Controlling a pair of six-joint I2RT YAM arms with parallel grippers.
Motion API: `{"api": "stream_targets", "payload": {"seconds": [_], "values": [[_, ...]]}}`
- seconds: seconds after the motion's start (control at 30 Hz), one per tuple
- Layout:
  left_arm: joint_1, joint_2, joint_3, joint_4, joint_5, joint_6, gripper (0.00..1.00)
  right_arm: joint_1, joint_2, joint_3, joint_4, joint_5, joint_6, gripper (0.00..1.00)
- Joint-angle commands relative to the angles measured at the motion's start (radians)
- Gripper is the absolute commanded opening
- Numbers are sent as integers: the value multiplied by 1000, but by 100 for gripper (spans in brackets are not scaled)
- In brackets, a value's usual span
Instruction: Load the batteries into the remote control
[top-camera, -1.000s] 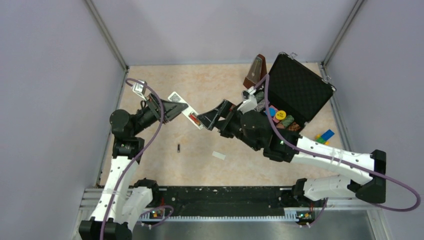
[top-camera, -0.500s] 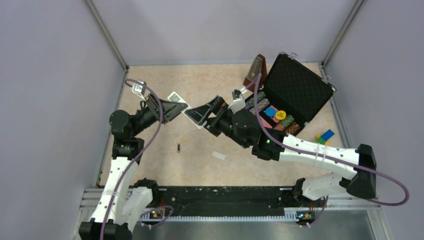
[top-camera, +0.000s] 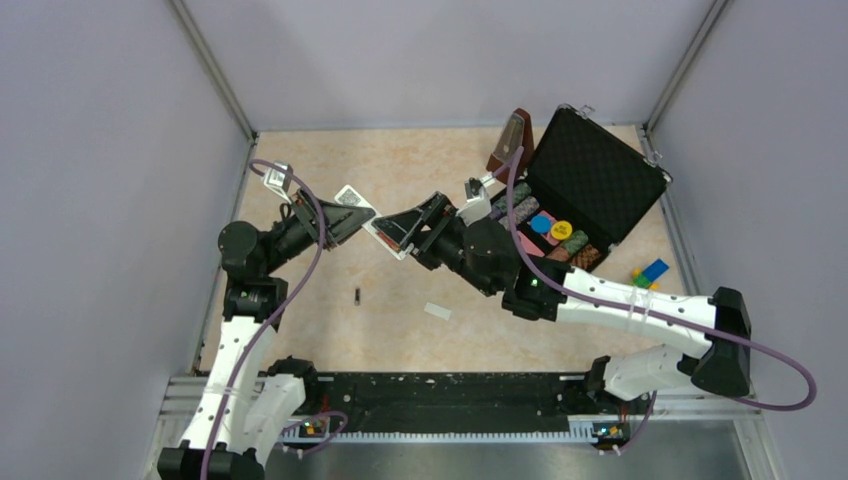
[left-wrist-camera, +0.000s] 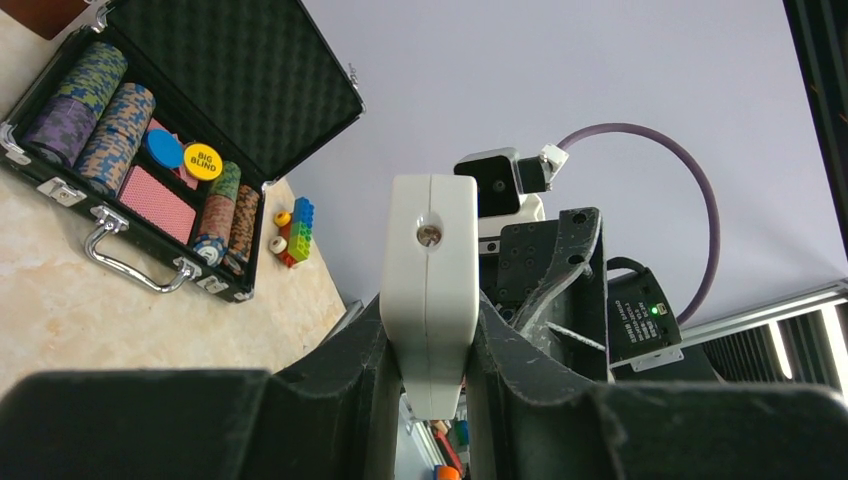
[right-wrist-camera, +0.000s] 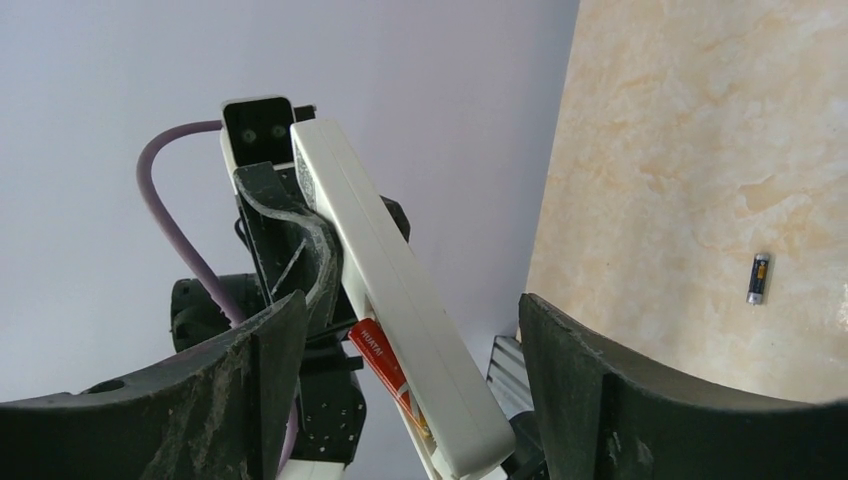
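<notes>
Jaws of the left gripper (left-wrist-camera: 430, 400) pinch the remote control (left-wrist-camera: 430, 250); the right gripper (right-wrist-camera: 405, 340) stands spread around its free end. Closing off-centre could twist it loose or dislodge the red battery (right-wrist-camera: 378, 357); the black battery (right-wrist-camera: 758, 277) lies well outside both.

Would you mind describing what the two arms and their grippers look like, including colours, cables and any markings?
The left arm and right arm both have white links joined by black housings, each trailed by a purple cable. The left gripper and right gripper each carry two matte black wedge-shaped fingers and a white wrist camera. A green light glows on the right forearm.
</notes>
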Motion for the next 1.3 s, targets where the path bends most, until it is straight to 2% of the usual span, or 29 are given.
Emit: {"api": "stream_targets", "payload": {"seconds": [0.0,0.17,0.33,0.47,0.63,0.77,0.9,1.03,1.27], "values": [[-2,-20,48,31,-15,17,0,10,17,44,4,-10,-16,73],[-1,-24,52,22,-20,25,0,10,19,39,1,-16,-19,66],[-1,-22,55,18,-21,26,0,10,22,46,-24,-24,-16,49],[-2,-19,60,12,-29,16,0,3,30,60,-41,-60,-13,41],[-1,-3,77,3,-40,-27,0,1,21,43,-32,-64,-9,37],[-1,9,93,-25,-47,-54,0,-3,13,26,10,-83,-22,25],[-2,30,89,-26,-42,-148,0,-7,9,5,31,-94,-22,24],[-2,47,74,52,-31,-271,0,-12,8,-12,40,-100,-21,24],[-2,44,89,65,-35,-329,0,-17,-12,-44,43,-93,-26,24]]}}
